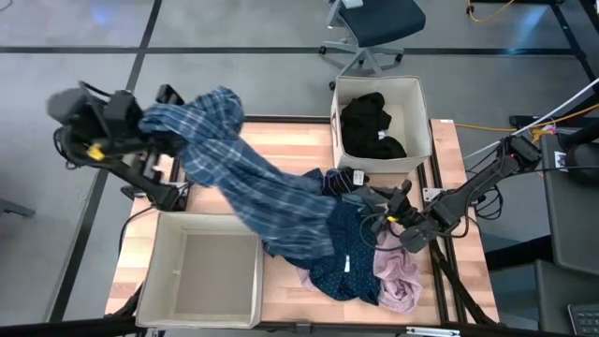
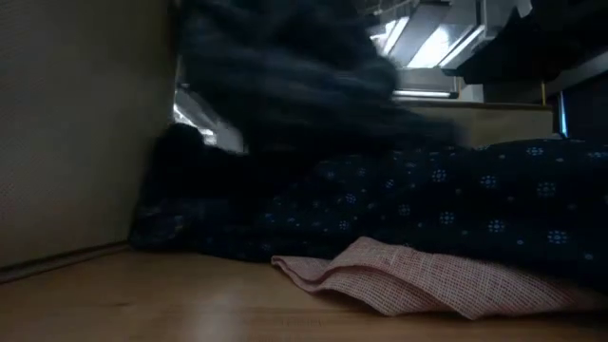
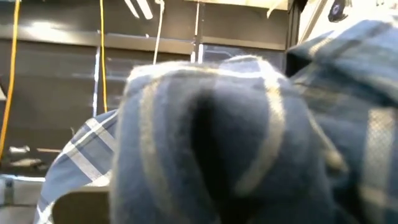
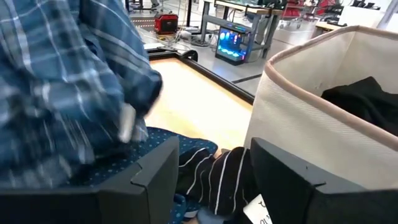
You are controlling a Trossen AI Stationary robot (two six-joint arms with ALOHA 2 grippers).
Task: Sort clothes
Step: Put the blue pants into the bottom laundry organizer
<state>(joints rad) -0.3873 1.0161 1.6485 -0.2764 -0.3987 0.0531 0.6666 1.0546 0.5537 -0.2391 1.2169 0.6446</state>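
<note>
My left gripper is raised over the table's far left corner, shut on the blue plaid shirt, which covers its fingers. The shirt fills the left wrist view. My right gripper is open, low over the clothes pile, its fingers on either side of the black garment with white stripes without touching it. The navy white-dotted garment and the pale pink garment lie on the table near its front. A black garment lies in the far box. The small teal piece lies by my right gripper. My left gripper holds the blue plaid shirt by its upper end; bunched cloth hides the fingers and the place of contact. The shirt slants down from the gripper toward the table's right. Its lower end lies on the pile.
A beige fabric box stands at the near left, below the hanging shirt, with nothing in it. A second beige box stands at the far right. In the low view the near box's wall is on the left. An office chair stands beyond the table.
</note>
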